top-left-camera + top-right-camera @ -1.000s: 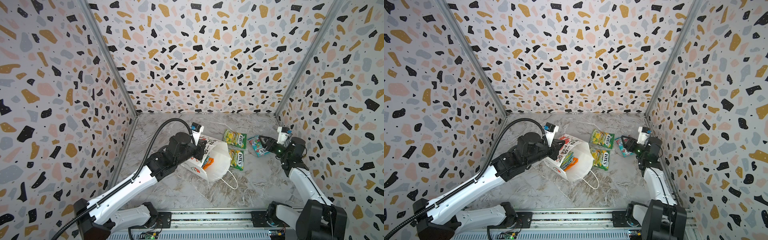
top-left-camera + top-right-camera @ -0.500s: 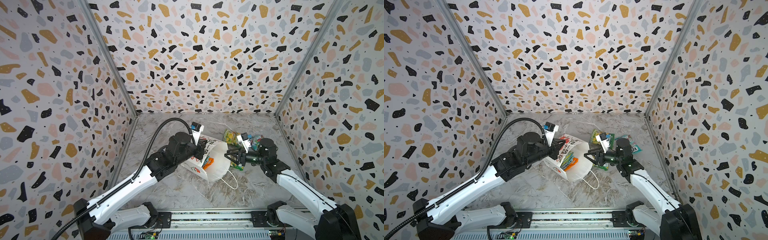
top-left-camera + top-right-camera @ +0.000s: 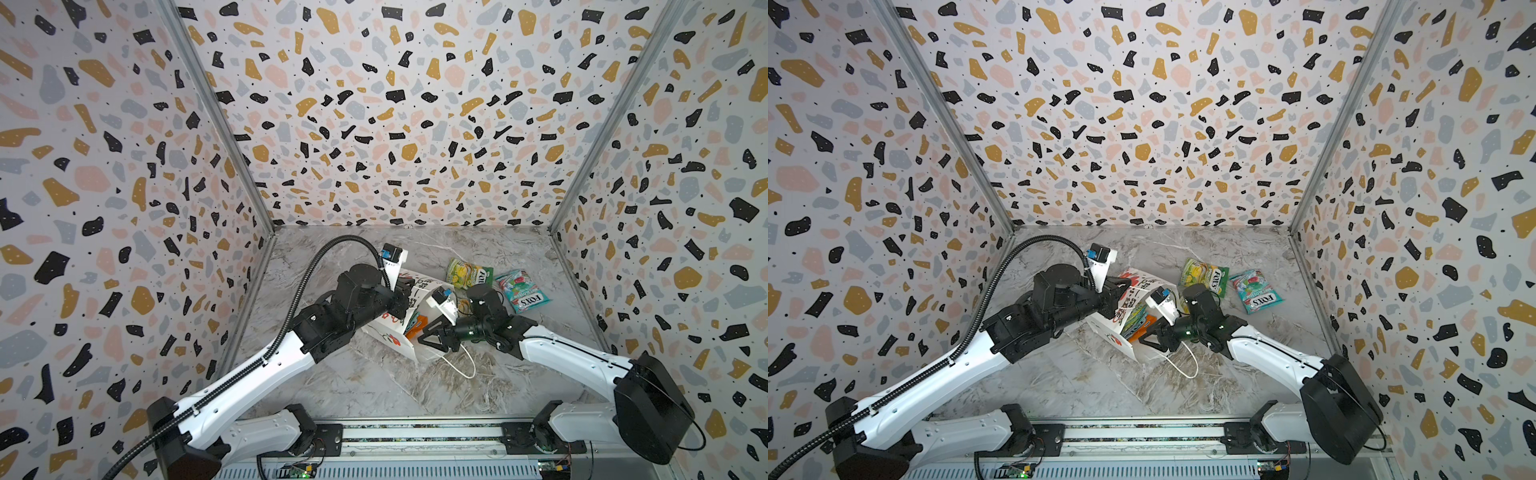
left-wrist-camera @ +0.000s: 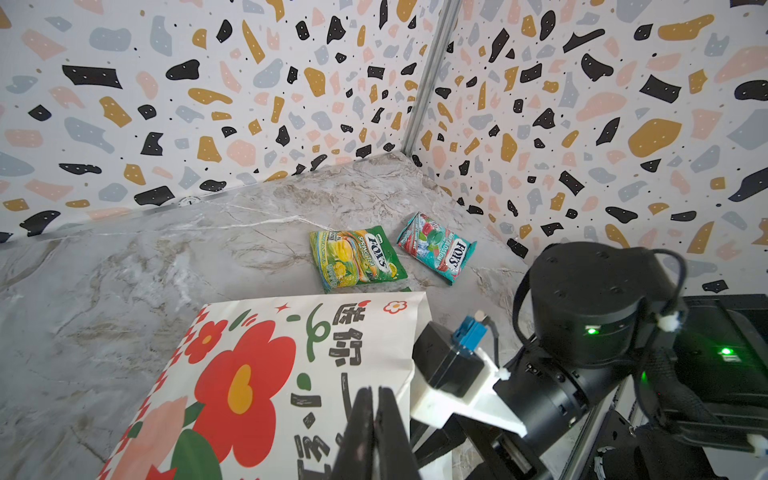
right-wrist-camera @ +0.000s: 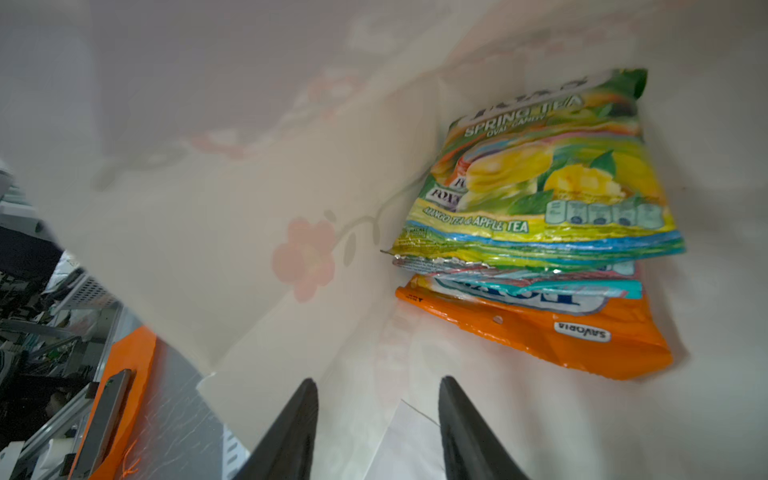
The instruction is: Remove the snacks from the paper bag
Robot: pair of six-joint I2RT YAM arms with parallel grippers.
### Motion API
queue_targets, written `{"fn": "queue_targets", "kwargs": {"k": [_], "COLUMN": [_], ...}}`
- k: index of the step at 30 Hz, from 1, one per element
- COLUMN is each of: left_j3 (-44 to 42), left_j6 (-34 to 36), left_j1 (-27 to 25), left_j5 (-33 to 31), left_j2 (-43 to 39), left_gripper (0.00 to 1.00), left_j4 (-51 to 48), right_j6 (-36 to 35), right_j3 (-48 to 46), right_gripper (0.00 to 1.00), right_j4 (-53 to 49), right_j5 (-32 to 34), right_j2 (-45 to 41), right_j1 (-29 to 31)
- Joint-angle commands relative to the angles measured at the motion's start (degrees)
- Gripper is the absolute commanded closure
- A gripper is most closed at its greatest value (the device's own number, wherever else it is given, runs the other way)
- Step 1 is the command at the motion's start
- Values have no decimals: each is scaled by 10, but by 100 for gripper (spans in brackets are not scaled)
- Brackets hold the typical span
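I have the paper bag (image 3: 388,338) lying on its side near the middle of the marble surface (image 3: 374,386), with its mouth turned toward the right edge. My left gripper (image 4: 375,397) is pressed together on the bag's upper rim. The paper is pinched between the two fingers, and the mouth gapes wide.

My right gripper (image 5: 378,382) sits at that mouth and points in. Its fingers stand apart with nothing between them, and only the bag's white inner paper shows past the tips.

Deeper in the bag, three snacks lie stacked against the paper:
- A Spring Tea packet (image 5: 540,187) in green and yellow is on top.
- A teal packet (image 5: 540,289) sits under it, mostly covered.
- An orange packet (image 5: 561,336) is at the bottom, its edge sticking out toward me.

I touch none of them.

Three more snacks are already out, toward the far right corner of the surface, one of them mostly hidden under my right arm. A green-yellow packet (image 3: 467,272) lies just beyond the bag's mouth. A teal-red packet (image 3: 519,291) is beside it, nearer the right edge — the two are close but apart.

One white cord handle (image 3: 467,365) loops loose on the surface under my right arm, on the side of the near edge.
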Motion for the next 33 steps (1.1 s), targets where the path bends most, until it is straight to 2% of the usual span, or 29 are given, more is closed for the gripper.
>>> {"fn": "queue_targets", "kwargs": {"k": [1, 5, 13, 16, 22, 30, 33], "left_j3": [8, 7, 7, 6, 7, 9, 8], "left_j6": [-4, -4, -2, -2, -2, -2, -2], "left_j1": [-3, -3, -3, -3, -3, -4, -4], "left_j5": [-5, 3, 13, 16, 23, 26, 28], "left_j2": [-6, -5, -3, -3, -2, -1, 0], "left_gripper": [100, 100, 100, 100, 100, 100, 100], "left_j4": [33, 34, 30, 30, 30, 31, 31], "right_j6": [-18, 28, 193, 256, 353, 383, 386], "right_j3": [18, 25, 4, -8, -4, 20, 21], "right_gripper": [52, 53, 59, 61, 62, 60, 59], "right_j4": [-8, 27, 163, 202, 228, 197, 202], "right_j5": [29, 44, 78, 111, 161, 221, 223], "right_j2": [25, 58, 66, 66, 88, 108, 112], "right_j1": [2, 1, 5, 6, 13, 16, 16]}}
